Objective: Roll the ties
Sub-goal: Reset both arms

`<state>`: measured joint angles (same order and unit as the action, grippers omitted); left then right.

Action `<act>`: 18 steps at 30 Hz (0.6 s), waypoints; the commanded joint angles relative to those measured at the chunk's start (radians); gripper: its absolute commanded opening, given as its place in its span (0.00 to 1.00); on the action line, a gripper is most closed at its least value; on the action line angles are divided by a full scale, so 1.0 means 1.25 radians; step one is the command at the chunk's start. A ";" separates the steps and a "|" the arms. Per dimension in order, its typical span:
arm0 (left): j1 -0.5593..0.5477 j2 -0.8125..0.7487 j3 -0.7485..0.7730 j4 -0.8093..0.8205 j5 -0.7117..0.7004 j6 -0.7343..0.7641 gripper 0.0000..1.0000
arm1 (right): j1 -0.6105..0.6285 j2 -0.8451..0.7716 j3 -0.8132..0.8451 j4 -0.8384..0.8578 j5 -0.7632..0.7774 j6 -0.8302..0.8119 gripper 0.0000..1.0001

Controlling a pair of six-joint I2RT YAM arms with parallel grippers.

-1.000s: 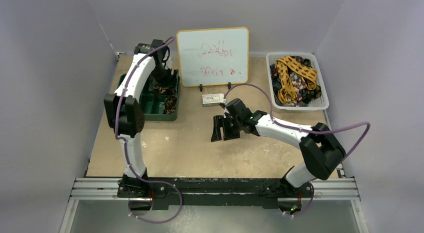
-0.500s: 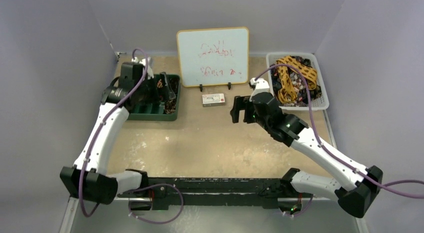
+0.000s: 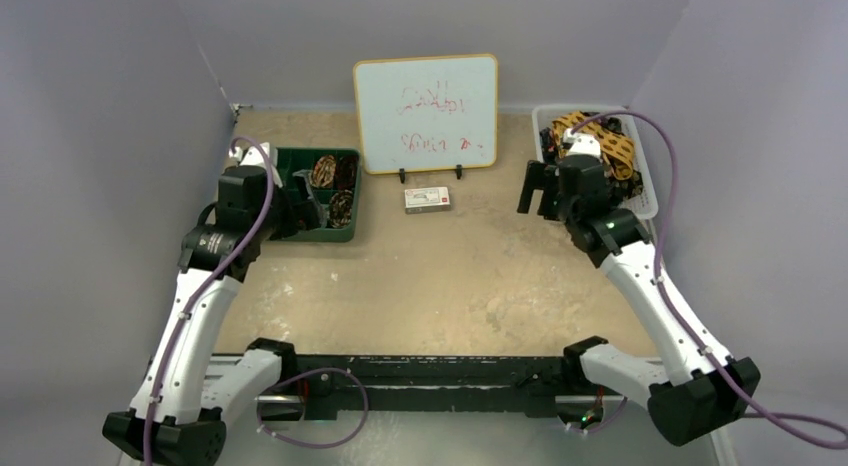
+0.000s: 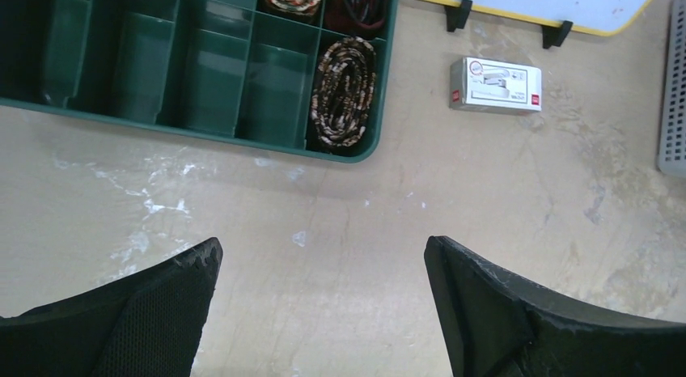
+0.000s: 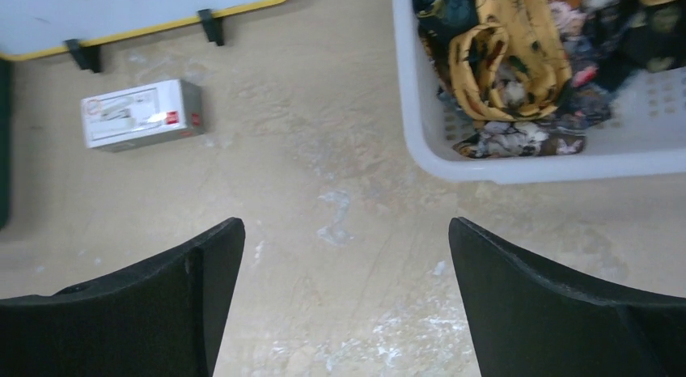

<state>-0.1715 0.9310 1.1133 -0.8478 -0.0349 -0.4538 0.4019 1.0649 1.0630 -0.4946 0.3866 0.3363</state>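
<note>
Top external shows us both arms reaching over the table. Our left gripper (image 4: 322, 260) hangs above bare tabletop just in front of the green tray (image 4: 202, 78), fingers spread wide and holding nothing. Our right gripper (image 5: 346, 235) hovers beside the white basket (image 5: 485, 171), equally spread and empty. We see coiled ties (image 4: 344, 102) in the tray's right-hand compartments and loose ties (image 5: 518, 61), mustard among dark ones, heaped in the basket. A small white box (image 4: 495, 84) rests before the whiteboard (image 3: 425, 111).

Left pincer (image 4: 321, 246) and right pincer (image 5: 346, 225), jaws wide apart, both empty.
</note>
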 commanded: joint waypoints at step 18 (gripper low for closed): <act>-0.001 -0.082 -0.027 0.011 -0.060 -0.026 0.95 | -0.117 -0.100 0.025 0.005 -0.312 -0.071 0.99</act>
<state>-0.1715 0.8490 1.0824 -0.8616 -0.0902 -0.4797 0.2527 0.9600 1.0676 -0.4881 -0.0639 0.2680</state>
